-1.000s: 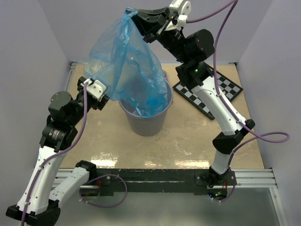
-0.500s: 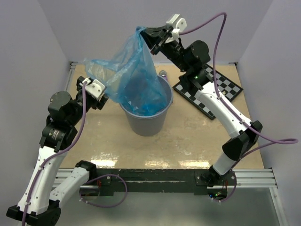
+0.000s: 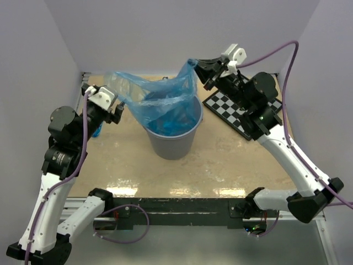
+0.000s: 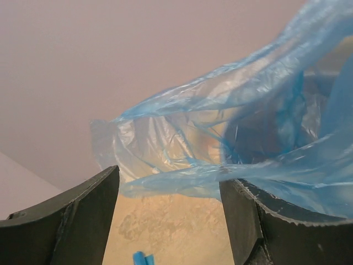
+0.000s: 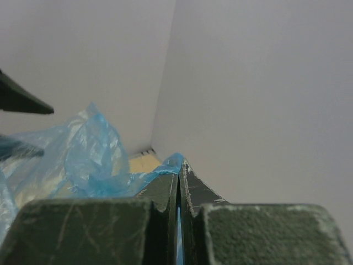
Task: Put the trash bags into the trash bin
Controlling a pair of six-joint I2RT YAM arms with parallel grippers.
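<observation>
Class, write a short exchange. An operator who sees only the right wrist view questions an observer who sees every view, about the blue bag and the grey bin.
Operator: My right gripper pinches the trash bag. Is a bin below?
Observer: Yes. The bag's lower end hangs inside the grey trash bin.
Operator: Does the left gripper hold the bag?
Observer: No. Its jaws stand wide, with the film loose ahead of them.
Operator: What lies beneath my arm?
Observer: A checkerboard panel, right of the bin.

Left fingers [image 4: 66, 221] spread wide; right fingers [image 5: 83, 232] pinched together.
</observation>
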